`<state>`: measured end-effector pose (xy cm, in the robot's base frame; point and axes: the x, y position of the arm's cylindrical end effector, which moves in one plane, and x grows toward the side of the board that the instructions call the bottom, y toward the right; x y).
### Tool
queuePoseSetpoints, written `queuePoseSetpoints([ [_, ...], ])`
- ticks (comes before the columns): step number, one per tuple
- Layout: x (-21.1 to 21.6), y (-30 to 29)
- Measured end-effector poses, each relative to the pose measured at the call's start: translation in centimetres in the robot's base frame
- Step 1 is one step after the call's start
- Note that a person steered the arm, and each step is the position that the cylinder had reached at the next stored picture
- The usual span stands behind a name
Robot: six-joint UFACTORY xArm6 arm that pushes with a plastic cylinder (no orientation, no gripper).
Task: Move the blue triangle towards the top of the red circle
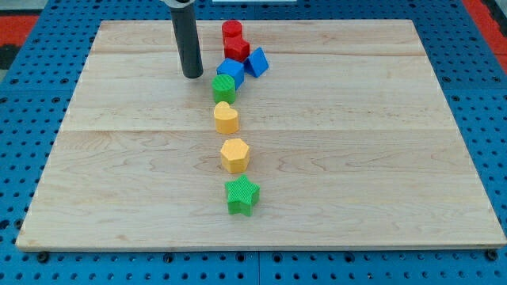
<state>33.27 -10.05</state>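
The red circle (231, 30) stands near the view's top centre. A second red block (237, 50), shape unclear, touches its lower side. A blue block that looks like the triangle (257, 62) lies just right of and below that red block. Another blue block (230, 70), squarish, sits to its left, touching the green circle (224, 87) below it. My tip (192, 75) rests on the board left of the squarish blue block, a small gap away, touching no block.
Below the green circle, a yellow heart (226, 117), a yellow hexagon (234, 154) and a green star (242, 195) form a column down the middle of the wooden board (380, 142). A blue pegboard surrounds the board.
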Motion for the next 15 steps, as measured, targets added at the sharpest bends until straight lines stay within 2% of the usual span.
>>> queuePoseSetpoints([
  [6,2.7,2.7],
  [7,2.7,1.6],
  [9,0.5,1.8],
  [11,0.3,5.7],
  [14,-0.4,5.2],
  [15,-0.4,8.4],
])
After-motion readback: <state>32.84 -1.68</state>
